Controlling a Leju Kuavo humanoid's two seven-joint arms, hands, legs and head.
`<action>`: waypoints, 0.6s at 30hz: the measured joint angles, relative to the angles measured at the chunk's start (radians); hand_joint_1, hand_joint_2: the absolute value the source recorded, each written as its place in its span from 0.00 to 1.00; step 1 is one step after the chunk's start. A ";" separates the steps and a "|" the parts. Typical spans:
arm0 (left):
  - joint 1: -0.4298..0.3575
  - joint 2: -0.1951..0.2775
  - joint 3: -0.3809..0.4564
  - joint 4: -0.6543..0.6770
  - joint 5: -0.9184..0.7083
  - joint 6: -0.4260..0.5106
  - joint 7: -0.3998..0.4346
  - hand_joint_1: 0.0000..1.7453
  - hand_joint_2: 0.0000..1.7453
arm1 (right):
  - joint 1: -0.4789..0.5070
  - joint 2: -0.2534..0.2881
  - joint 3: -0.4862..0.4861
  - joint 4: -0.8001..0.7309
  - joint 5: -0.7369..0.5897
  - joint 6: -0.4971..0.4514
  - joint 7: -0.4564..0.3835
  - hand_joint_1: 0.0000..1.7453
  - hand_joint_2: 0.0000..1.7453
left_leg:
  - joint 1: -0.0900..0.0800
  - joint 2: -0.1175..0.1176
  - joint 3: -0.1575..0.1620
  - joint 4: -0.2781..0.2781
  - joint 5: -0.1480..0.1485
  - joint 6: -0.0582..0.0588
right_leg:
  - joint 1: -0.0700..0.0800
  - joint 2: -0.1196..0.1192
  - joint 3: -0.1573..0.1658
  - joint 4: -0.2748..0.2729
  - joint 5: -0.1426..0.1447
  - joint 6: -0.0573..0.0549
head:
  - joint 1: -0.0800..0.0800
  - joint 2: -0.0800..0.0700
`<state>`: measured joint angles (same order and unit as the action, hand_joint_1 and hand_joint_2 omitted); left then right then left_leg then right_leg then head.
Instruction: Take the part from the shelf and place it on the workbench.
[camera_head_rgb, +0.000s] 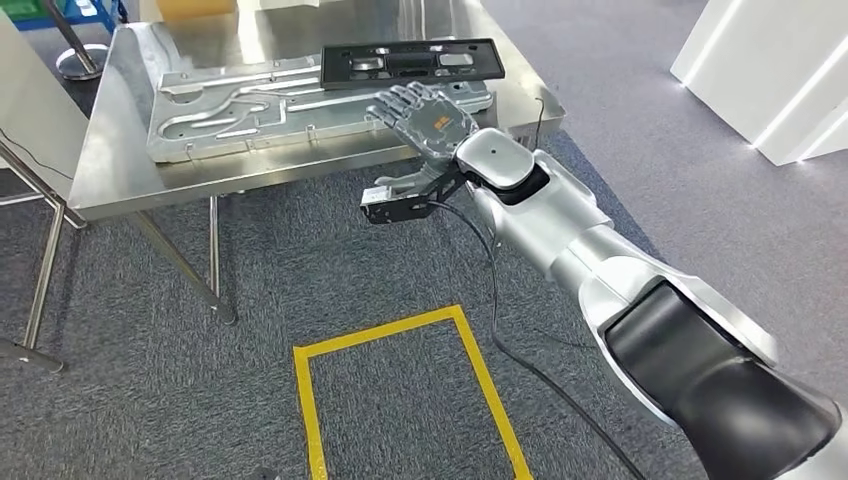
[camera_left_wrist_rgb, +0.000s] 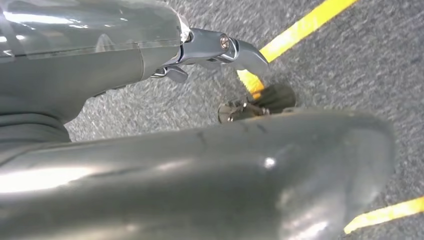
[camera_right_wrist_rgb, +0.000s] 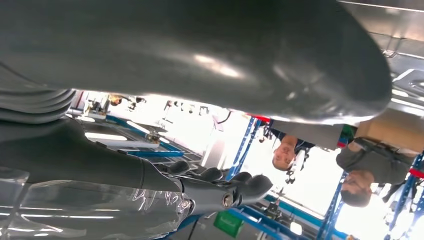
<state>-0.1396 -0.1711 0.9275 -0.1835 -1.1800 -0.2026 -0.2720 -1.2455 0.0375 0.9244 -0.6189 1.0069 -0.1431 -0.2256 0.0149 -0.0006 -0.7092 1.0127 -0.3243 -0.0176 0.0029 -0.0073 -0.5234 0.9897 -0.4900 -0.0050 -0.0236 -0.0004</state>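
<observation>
The part, a flat black tray-like panel (camera_head_rgb: 412, 62), lies on a large cast metal plate (camera_head_rgb: 250, 110) on the steel workbench (camera_head_rgb: 130, 170). My right hand (camera_head_rgb: 425, 115) reaches over the bench's near edge, fingers spread and empty, its fingertips just short of the black part's near side. In the right wrist view the same hand (camera_right_wrist_rgb: 220, 187) holds nothing. My left hand (camera_left_wrist_rgb: 200, 50) hangs above the carpet with its fingers apart and nothing in them.
A yellow tape square (camera_head_rgb: 400, 390) marks the grey carpet in front of the bench. Bench legs (camera_head_rgb: 215, 260) stand at the left. A white structure (camera_head_rgb: 770, 70) is at the far right. Two people (camera_right_wrist_rgb: 285, 155) stand beyond the bench by blue racks.
</observation>
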 joint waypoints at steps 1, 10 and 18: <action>0.001 0.000 0.000 0.000 0.000 0.000 0.001 0.00 0.00 | 0.000 0.001 0.000 0.000 0.000 0.000 0.000 0.00 0.00 | 0.000 -0.001 -0.009 0.019 -0.029 -0.003 | -0.003 -0.003 -0.009 -0.008 0.017 -0.006 | 0.000 0.000; -0.003 0.003 0.000 0.000 -0.001 0.000 0.002 0.00 0.00 | 0.008 0.006 0.000 0.003 0.002 -0.002 0.001 0.00 0.00 | 0.004 -0.001 0.118 0.118 -0.153 -0.020 | -0.007 -0.006 -0.159 0.017 0.127 0.002 | 0.000 0.000; -0.007 0.003 0.000 -0.001 0.001 -0.001 -0.001 0.00 0.00 | 0.007 0.004 -0.001 0.005 0.004 -0.004 0.002 0.00 0.00 | 0.003 0.003 0.139 -0.005 -0.129 0.039 | -0.013 0.003 -0.225 0.140 0.035 0.045 | 0.000 0.000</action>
<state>-0.1466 -0.1679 0.9274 -0.1842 -1.1789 -0.2037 -0.2729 -1.2380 0.0420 0.9232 -0.6136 1.0104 -0.1475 -0.2239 0.0183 0.0029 -0.5699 1.0074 -0.4530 0.0213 -0.0105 -0.0040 -0.7484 1.1294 -0.4550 0.0395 -0.0235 -0.0004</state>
